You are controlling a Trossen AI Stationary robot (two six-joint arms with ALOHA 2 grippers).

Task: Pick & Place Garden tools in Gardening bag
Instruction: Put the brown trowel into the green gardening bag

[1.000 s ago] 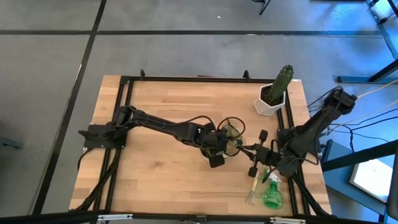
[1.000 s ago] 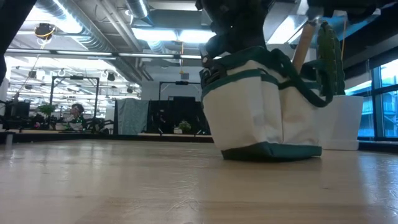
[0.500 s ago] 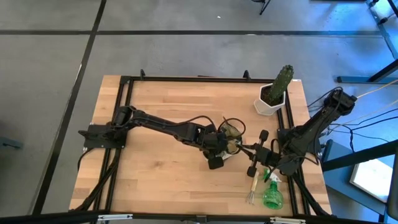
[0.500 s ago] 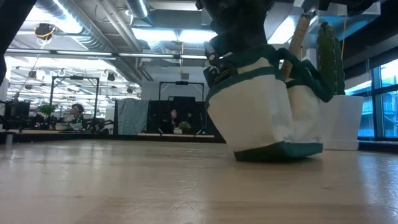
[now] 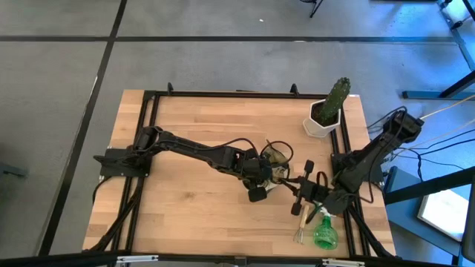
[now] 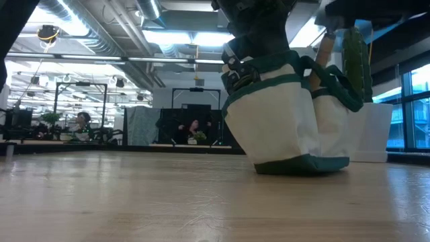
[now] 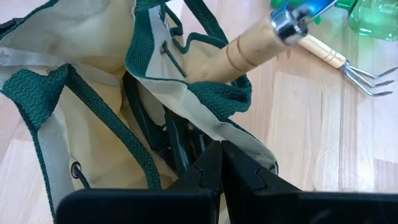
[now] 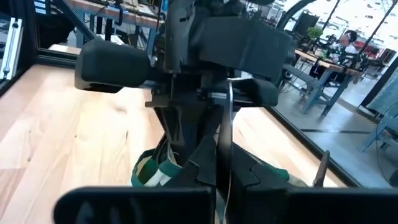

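Gripping the rim of the gardening bag (image 7: 93, 106), the left gripper (image 7: 221, 163) has its fingers pressed together on a fold of green trim and beige fabric, as its wrist view shows. From above, that gripper (image 5: 261, 178) sits over the bag (image 5: 276, 157) near the middle of the wooden table (image 5: 193, 215). Dark pruner handles (image 7: 177, 140) stand inside the bag just beyond the fingertips. A wooden-handled trowel (image 7: 261, 46) leans over the bag's edge, its handle end resting in the opening and its blue blade pointing away.

The right gripper (image 5: 300, 194) is closed on that trowel, just beside the bag on the right arm's side; its wrist view shows the thin blade (image 8: 227, 134) running between its shut fingers toward the left arm's wrist.

On the table near the right gripper lie a hand fork (image 5: 301, 227) and a green spray bottle (image 5: 324, 233), side by side. A cactus in a white pot (image 5: 326, 111) stands at the far right corner.

In the low view the bag (image 6: 282, 114) sits tilted, one side of its base lifted off the tabletop.
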